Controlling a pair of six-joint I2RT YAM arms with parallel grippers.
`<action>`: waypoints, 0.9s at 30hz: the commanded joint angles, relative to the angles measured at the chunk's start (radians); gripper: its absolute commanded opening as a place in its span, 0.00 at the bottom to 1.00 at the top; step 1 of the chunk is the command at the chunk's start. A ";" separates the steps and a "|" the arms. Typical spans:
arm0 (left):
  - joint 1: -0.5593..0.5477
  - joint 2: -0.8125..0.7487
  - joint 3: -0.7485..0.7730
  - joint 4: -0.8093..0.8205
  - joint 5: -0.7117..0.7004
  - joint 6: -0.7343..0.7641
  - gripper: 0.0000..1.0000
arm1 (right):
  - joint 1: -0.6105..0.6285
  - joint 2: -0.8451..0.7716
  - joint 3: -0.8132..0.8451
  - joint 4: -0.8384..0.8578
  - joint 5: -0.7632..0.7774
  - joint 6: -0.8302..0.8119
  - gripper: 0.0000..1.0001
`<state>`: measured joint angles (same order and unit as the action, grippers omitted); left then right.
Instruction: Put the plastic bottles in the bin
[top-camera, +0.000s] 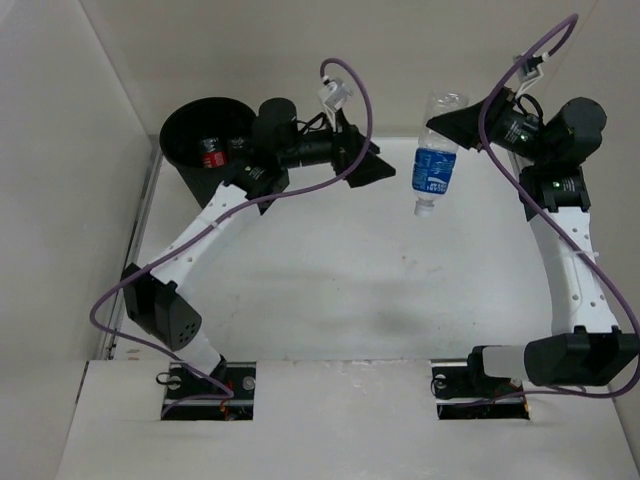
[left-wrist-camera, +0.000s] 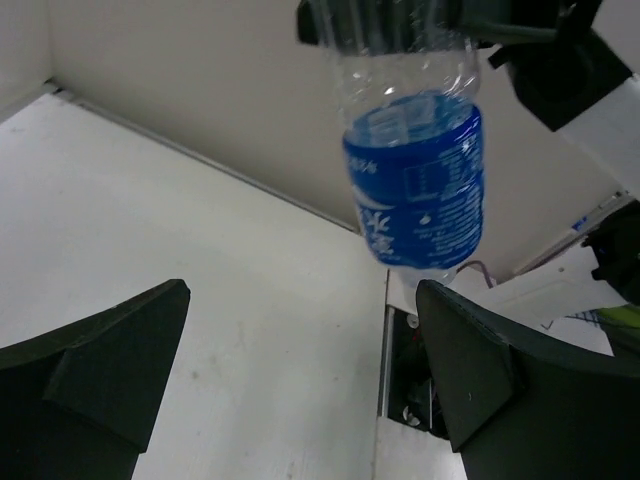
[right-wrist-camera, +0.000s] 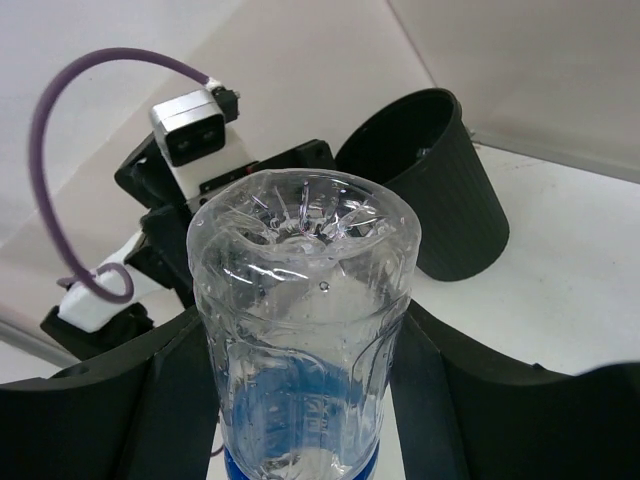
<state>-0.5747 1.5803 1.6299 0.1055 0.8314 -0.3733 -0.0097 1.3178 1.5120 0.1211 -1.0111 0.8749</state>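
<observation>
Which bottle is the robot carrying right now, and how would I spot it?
Start at the white table with the black bin in its far left corner. To its right, the right arm's fingers grip a bottle near its base, hanging cap-down in the air. It is clear with a blue label, unlike the red thing in the bin.

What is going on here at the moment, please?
The right gripper holds the blue-label bottle by its base, cap down, in mid-air. The left gripper is open and faces it, between the bottle and the bin. A red-labelled bottle already lies in the bin.
</observation>
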 joint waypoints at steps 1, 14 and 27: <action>-0.038 0.023 0.134 0.080 0.044 -0.026 1.00 | -0.019 -0.058 -0.022 0.158 -0.037 0.073 0.00; -0.202 0.132 0.223 0.102 0.035 -0.047 1.00 | -0.025 -0.037 -0.013 0.239 -0.032 0.098 0.00; -0.282 0.204 0.306 0.118 0.012 -0.035 0.99 | 0.000 -0.072 -0.070 0.262 -0.040 0.096 0.00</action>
<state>-0.8558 1.8000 1.8687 0.1539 0.8440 -0.4091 -0.0200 1.2827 1.4620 0.3164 -1.0340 0.9649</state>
